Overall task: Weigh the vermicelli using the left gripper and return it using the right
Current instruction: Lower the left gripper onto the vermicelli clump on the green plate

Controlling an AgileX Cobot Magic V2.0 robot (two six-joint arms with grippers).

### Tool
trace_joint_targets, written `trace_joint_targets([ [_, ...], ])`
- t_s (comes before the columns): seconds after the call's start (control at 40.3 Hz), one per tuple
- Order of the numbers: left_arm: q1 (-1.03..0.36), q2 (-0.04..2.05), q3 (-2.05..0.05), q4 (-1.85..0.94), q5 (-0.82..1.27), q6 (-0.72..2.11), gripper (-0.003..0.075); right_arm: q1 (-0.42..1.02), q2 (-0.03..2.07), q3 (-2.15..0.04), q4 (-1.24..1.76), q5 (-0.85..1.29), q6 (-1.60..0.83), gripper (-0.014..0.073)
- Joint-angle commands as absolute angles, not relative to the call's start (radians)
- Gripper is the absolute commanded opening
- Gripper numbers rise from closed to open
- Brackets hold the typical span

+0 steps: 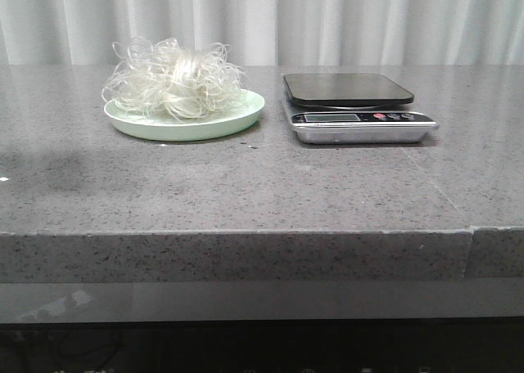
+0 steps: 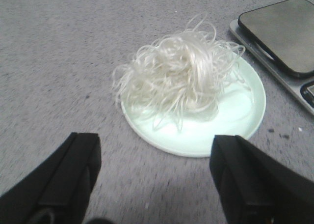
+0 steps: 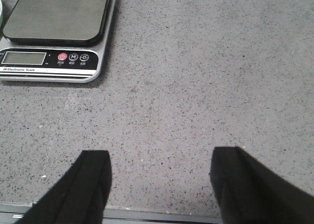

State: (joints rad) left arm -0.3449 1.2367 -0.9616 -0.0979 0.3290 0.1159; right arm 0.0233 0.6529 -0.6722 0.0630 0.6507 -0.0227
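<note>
A: Left hand [image 2: 154, 177], black fingers spread wide apart, empty, poised above the grey speckled stone surface [image 1: 246, 185] just short of the pale green round plate [image 2: 235, 121].

B: Right hand [image 3: 159, 184]?

A: Likewise spread apart and empty, over bare surface, with the silver digital kitchen scale with dark square platform [image 3: 56, 35] ahead and to one side.

B: Location of the task's thing?

A: Loose fluffy tangle of thin translucent white vermicelli [image 2: 179, 76], heaped on the plate, offset toward the plate's left half in the front view; a few loops overhanging the rim. Plate and scale side by side, apart, plate to the left.

B: Stage, as judged?

A: Nothing on the scale platform; weighing not yet begun. Likely next: left hand down onto the tangle.

B: Hazards?

A: Springy, slippery strands: a shallow pinch likely to catch only a few loops, leaving the bulk behind or trailing strands onto the surface in transit. A low descent liable to strike or tip the light plate. Loose ends draped over the platform edge liable to falsify the reading.
</note>
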Motion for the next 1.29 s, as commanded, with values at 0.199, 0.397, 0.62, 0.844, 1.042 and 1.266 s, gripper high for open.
trace_joint_targets([
  [0.199, -0.413, 1.491, -1.237, -0.106, 0.245, 0.117, 0.0547, 0.025, 0.662, -0.699, 0.062, 0.592, -0.026, 0.0549],
  [0.397, -0.42, 1.649, -1.385, -0.081, 0.257, 0.117, 0.0547, 0.025, 0.662, -0.699, 0.062, 0.592, -0.026, 0.0549],
  [0.62, -0.42, 1.779, -1.503, 0.013, 0.259, 0.117, 0.0582, 0.025, 0.662, -0.699, 0.062, 0.593, -0.026, 0.0549],
  [0.844, -0.412, 1.845, -1.536, 0.01, 0.259, 0.117, 0.064, 0.025, 0.662, -0.699, 0.062, 0.593, -0.026, 0.0549],
  [1.042, -0.409, 1.846, -1.538, 0.0, 0.262, 0.117, 0.064, 0.025, 0.662, -0.699, 0.062, 0.593, -0.026, 0.0549],
  [1.266, -0.403, 1.844, -1.54, 0.0, 0.287, 0.117, 0.0556, 0.025, 0.662, -0.699, 0.062, 0.593, -0.026, 0.0549],
])
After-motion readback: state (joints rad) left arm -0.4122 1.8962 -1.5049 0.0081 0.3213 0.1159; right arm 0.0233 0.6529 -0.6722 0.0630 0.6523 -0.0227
